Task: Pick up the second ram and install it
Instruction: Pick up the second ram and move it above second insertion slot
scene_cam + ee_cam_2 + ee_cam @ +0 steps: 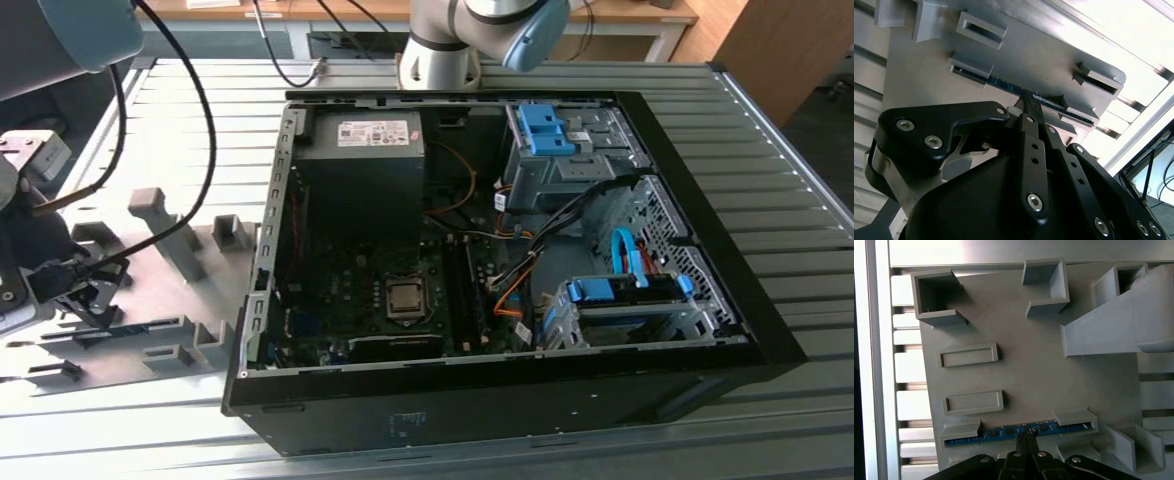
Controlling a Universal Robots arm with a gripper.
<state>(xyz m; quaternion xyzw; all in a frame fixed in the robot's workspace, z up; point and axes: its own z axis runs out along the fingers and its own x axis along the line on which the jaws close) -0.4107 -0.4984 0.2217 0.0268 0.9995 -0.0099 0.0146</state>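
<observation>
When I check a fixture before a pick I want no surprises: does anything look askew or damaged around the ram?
Nothing stands out. The second ram stands on edge, straight, between two end blocks on the grey fixture, and the gripper sits at its middle. No damage shows.

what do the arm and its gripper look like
The arm is silver-grey tubing with light blue joint caps, and black cables hang beside it. The gripper is matte black, built from slim linked bars studded with silver screw heads, with a bare metal plate at its side.
</observation>
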